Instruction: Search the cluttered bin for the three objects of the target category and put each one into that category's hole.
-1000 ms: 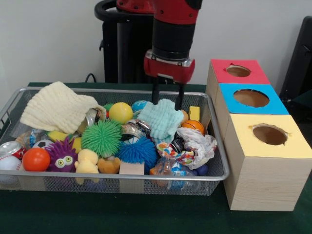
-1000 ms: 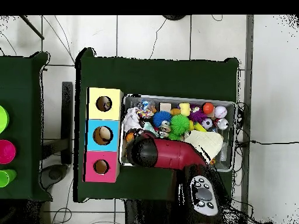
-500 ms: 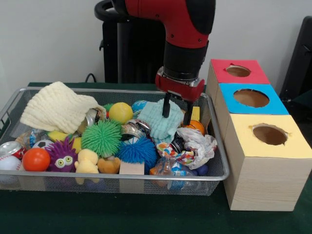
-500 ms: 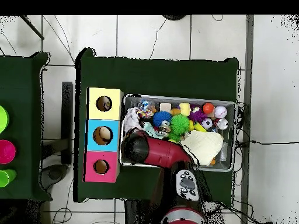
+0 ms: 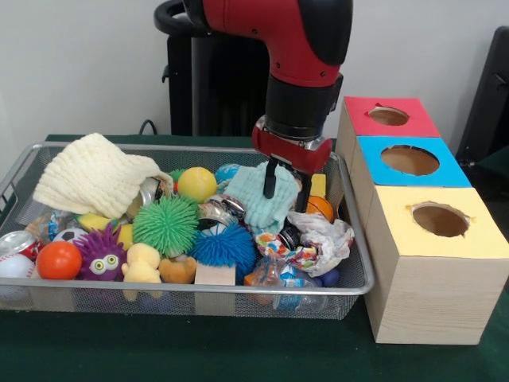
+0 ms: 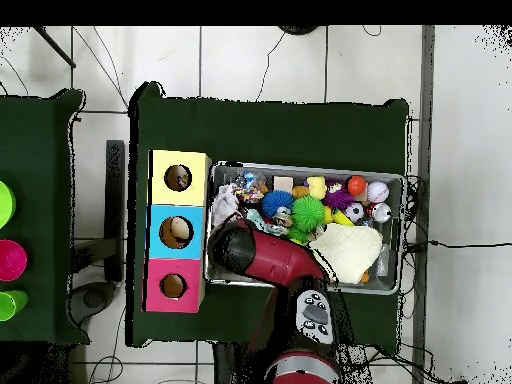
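Your gripper (image 5: 285, 189) sits low in the right part of the wire bin (image 5: 356, 263), its two dark fingers spread apart; one finger lies over the light teal cloth (image 5: 262, 199), the other just beside its right edge, nothing yet pinched between them. Close around that cloth you have a small orange basketball (image 5: 318, 206) and a yellow block (image 5: 317, 185) to the right, a crumpled patterned cloth (image 5: 312, 241) in front, and a shiny can (image 5: 219, 212) to the left. A blue spiky ball (image 5: 223, 246), a green spiky ball (image 5: 165, 224) and a yellow ball (image 5: 196, 184) crowd the middle. Further left, a cream knitted cloth (image 5: 91, 177) drapes over other items, with a purple fuzzy toy (image 5: 99, 255) and an orange ball (image 5: 59, 260) near the front. The three-hole box stands just beside the bin's right end: red top (image 5: 388, 116), blue top (image 5: 409, 161), yellow top (image 5: 440, 221). From overhead, the arm (image 6: 275, 258) hides the end of the bin nearest the box.
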